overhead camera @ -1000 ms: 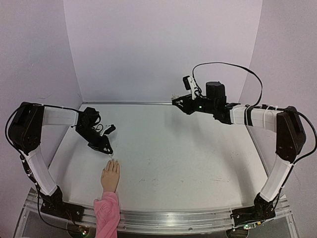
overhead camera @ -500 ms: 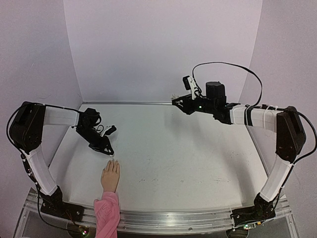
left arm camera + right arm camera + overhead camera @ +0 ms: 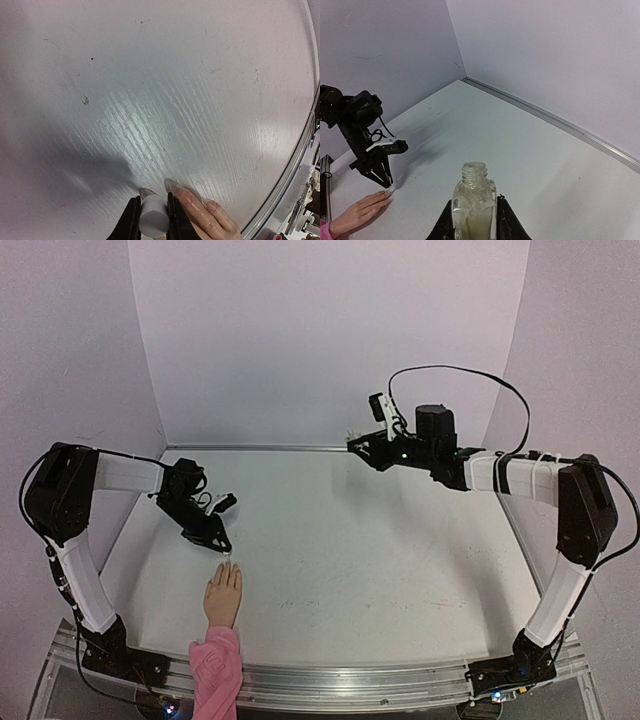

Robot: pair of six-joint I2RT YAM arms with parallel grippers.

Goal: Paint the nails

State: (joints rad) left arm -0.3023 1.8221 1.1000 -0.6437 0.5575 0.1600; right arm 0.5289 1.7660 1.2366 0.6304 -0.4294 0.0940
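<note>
Left side: left claw (image 3: 221, 544) angled down over the desk (image 3: 380, 560), clamped tight on a small white cylindrical cap (image 3: 152, 224), pinched from both sides.

Just below that claw, at the near left edge of the desk: mannequin hand (image 3: 222, 596), palm down, pointing away from the arm bases. Pink sleeve (image 3: 215, 668) trailing over the metal rail (image 3: 380, 680) at the front.

The nails (image 3: 172, 186) at the far ends of that hand's digits, pale and glossy, hardly different from the skin. In the left wrist view, two of them just ahead of the cap, one to either side of the claw's tip. Very close to it, contact impossible to judge.

Middle of the desk: white, faintly scuffed.

Right side, toward the back wall: right claw (image 3: 357, 440) raised off the desk, closed on a clear glass bottle (image 3: 474, 197). Bottle neck up, uncapped, threads bare, whitish smears inside.
</note>
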